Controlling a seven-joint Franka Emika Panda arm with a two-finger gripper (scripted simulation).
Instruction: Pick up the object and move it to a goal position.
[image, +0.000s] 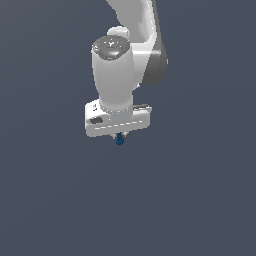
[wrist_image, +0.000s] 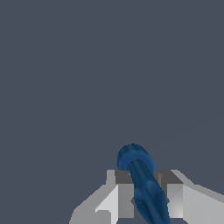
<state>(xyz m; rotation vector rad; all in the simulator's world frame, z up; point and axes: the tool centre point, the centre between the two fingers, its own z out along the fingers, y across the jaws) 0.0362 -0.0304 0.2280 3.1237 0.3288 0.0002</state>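
The white arm (image: 125, 60) reached down from the top of the exterior view, its wrist pointing straight down, with the flat white hand block at its lower end. The claw (image: 119, 137) was clenched on the blue object (image: 119, 141), which showed as a tiny dark blue lump poking out just below the short fingers.

In the wrist view the object (wrist_image: 142, 181) looked longer, a rounded dark blue rod with a knob-like end, running between the two grey fingers (wrist_image: 124, 197). Both fingers pressed against its sides, one on each side, and the knob end stuck out past their tips.

No box, tray or bowl appeared in either view. Around the arm there was only a plain dark grey-blue background (image: 200, 200), and I could not tell whether it was a floor or open space. Whether the object was touching that surface could not be told either. Nothing stood near the claw.
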